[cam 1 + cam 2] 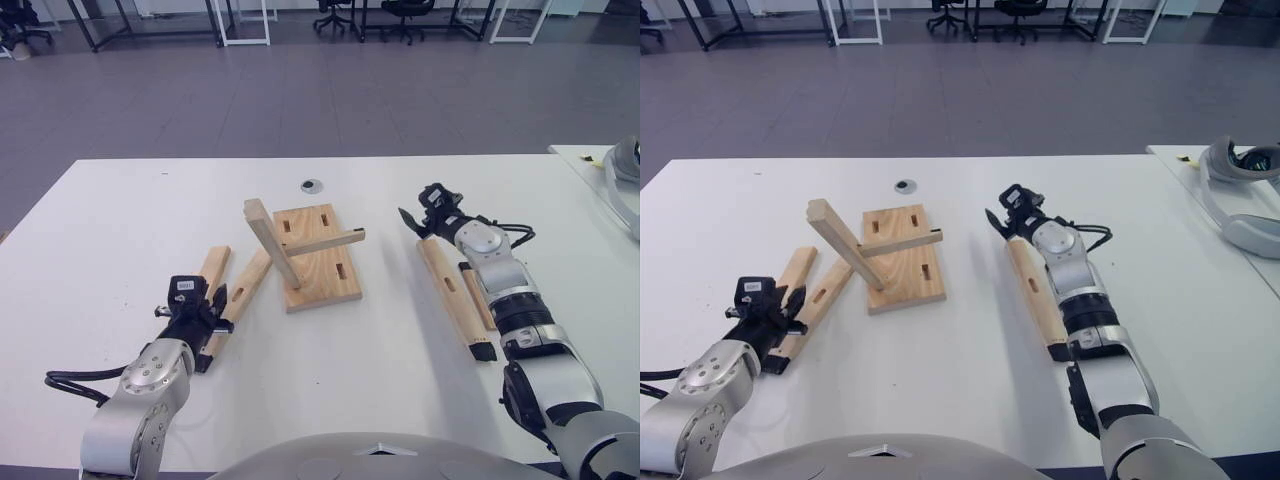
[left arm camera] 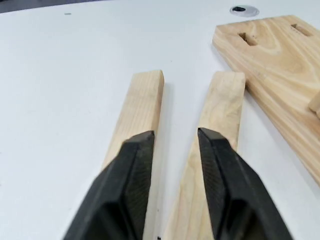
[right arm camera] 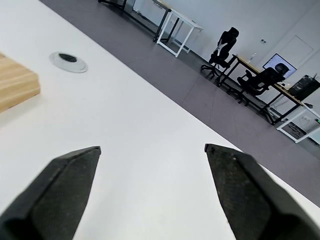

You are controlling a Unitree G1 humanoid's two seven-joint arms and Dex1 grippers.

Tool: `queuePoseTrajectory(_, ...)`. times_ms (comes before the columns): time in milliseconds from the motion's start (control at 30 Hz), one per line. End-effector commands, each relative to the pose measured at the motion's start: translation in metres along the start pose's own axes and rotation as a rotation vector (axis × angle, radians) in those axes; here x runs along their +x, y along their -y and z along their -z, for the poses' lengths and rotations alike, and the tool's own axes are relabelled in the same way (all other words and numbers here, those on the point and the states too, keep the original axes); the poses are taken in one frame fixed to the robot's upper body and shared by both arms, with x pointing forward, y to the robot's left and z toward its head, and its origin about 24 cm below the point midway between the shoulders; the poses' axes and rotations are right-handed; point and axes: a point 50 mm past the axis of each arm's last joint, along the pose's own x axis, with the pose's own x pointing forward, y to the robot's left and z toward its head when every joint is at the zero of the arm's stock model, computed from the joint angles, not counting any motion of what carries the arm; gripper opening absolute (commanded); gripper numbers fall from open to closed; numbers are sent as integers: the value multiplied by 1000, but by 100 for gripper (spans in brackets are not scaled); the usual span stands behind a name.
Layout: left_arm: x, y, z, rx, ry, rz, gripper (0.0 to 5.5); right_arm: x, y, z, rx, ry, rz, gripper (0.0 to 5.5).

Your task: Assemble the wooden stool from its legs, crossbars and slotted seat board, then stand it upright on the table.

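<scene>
- Here, the left gripper [image 2: 176,136] is seen low over the table [image 1: 120,230], with its fingers [image 2: 134,165] parted by a narrow gap only.
- Nothing is pinched between them. The tips are placed above the middle of the left pair [image 2: 142,100] of legs, one tip over each; whether the wood is touched cannot be told.
- The right gripper [image 3: 152,149] is spread wide and nothing is held in it. Bare table top is seen between its fingers.
- This gripper is found on the right side of the table, at the far end of the right leg [image 1: 448,285].
- The board [image 1: 315,285] is laid flat in the middle of the table, slots facing up. Its long axis is directed away from the robot, a little turned.
- A tilted leg [image 1: 272,245] is raised from the board, and its top end is leaned to the left and away.
- A crossbar [image 1: 325,240] is joined to this leg and is pointed to the right, above the board.
- The left pair is laid flat just left of the board, side by side, long axes away from the robot, far ends a little to the right.
- The right leg is laid flat, well apart from the board, its far end turned a little to the left. A thinner piece [image 1: 478,300] is laid just beside it, partly covered by the arm.
</scene>
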Motion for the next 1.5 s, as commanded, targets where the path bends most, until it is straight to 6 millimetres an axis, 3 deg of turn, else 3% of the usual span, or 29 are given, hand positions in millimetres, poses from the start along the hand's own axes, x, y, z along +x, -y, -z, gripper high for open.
queuePoseTrajectory(33, -2, 0, 0, 145, -19, 69, 80, 3, 0, -1, 7, -12, -3, 389)
queuePoseTrajectory(133, -5, -9, 2, 225, -34, 128, 90, 3, -7, 4, -4, -22, -25, 389)
queuePoseTrajectory(267, -9, -22, 8, 250, -80, 166, 154, 3, -10, 8, -9, -37, -39, 389)
queuePoseTrajectory(433, -11, -16, 13, 201, -107, 240, 235, 4, -16, 12, -13, -53, -54, 389)
queuePoseTrajectory(633, -8, -20, 18, 256, -164, 206, 335, 6, -21, 12, -19, -56, -67, 389)
queuePoseTrajectory(1000, -8, -16, 30, 262, -266, 270, 335, 8, -26, 16, -15, -71, -74, 389)
queuePoseTrajectory(1167, -11, -15, 38, 242, -312, 286, 250, 9, -27, 17, -15, -76, -70, 389)
queuePoseTrajectory(1233, -11, -14, 36, 238, -297, 289, 214, 9, -28, 18, -12, -79, -69, 389)
queuePoseTrajectory(1400, -7, -19, 28, 234, -242, 250, 210, 11, -28, 14, 20, -66, -56, 389)
queuePoseTrajectory(1500, 0, -27, -3, 196, -86, 183, 210, 14, -16, 1, 165, -3, -15, 389)
